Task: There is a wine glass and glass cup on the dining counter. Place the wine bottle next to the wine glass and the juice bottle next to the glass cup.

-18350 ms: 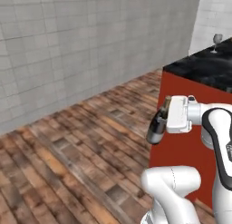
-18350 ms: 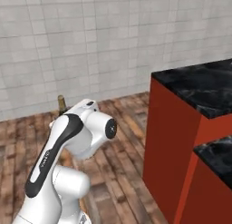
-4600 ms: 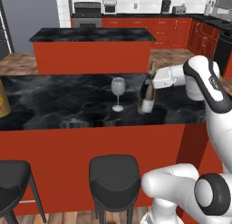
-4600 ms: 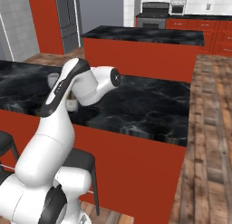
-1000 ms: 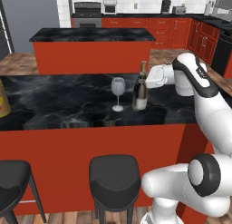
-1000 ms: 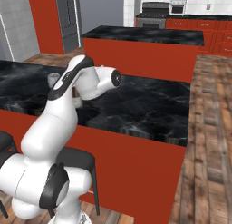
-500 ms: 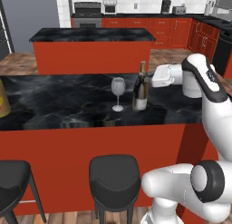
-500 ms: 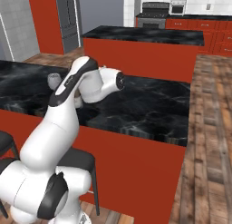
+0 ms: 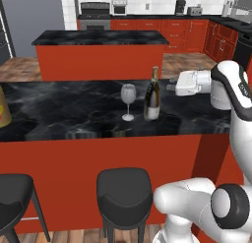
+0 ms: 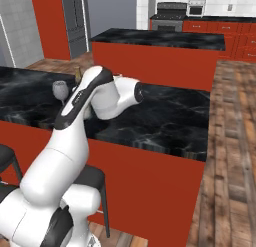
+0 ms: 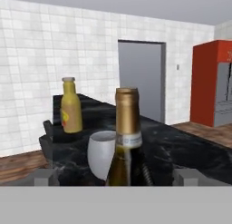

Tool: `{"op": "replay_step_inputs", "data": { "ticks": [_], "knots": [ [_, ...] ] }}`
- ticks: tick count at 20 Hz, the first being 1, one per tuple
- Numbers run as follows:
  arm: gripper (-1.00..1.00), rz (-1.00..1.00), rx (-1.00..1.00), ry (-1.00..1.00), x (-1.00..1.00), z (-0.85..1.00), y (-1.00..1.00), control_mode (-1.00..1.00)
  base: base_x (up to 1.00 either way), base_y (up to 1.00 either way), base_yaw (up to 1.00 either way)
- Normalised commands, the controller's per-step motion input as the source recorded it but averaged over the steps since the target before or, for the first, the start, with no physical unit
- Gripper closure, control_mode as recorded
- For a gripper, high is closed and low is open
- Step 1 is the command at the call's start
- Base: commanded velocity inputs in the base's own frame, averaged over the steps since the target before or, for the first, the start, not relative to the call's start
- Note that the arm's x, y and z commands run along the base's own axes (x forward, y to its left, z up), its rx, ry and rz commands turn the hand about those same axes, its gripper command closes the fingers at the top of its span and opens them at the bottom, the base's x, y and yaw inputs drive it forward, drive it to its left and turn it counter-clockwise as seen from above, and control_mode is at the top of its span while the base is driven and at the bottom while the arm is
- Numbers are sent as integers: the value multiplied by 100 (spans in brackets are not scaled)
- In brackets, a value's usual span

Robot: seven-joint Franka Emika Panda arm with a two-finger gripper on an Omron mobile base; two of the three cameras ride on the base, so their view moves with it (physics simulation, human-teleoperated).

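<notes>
At frame center, the dark wine bottle (image 9: 152,95) with pale label stands upright on the table (image 9: 59,114) beside the wine glass (image 9: 128,96); the fingers (image 9: 170,84) are spread wide, holding nothing.

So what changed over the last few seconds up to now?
The hand let go of the wine bottle and drew back to its right, open. The bottle stands upright beside the wine glass on the dining counter. The glass and the juice bottle stayed put.

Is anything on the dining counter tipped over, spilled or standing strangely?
Nothing stands out. The wine bottle stands upright beside the wine glass on the dining counter, and the juice bottle is upright too.
</notes>
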Motion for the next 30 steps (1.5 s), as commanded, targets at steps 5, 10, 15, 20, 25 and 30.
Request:
{"op": "replay_step_inputs", "data": {
  "ticks": [5, 10, 15, 20, 25, 30],
  "knots": [
    [-100, 0, -1, 0, -53, 9, -19, -100, 0, 0, 0],
    [-100, -6, -2, 0, -61, 6, -5, -100, 0, 0, 0],
    [-100, -11, -4, 3, -62, 0, 6, -100, 0, 0, 0],
    [-100, -19, -5, 12, -55, 1, 8, -100, 0, 0, 0],
    [-100, -21, -8, 20, -56, 0, 5, -100, 0, 0, 0],
    [-100, -22, -5, 22, -62, 0, 2, -100, 0, 0, 0]
  ]
}}
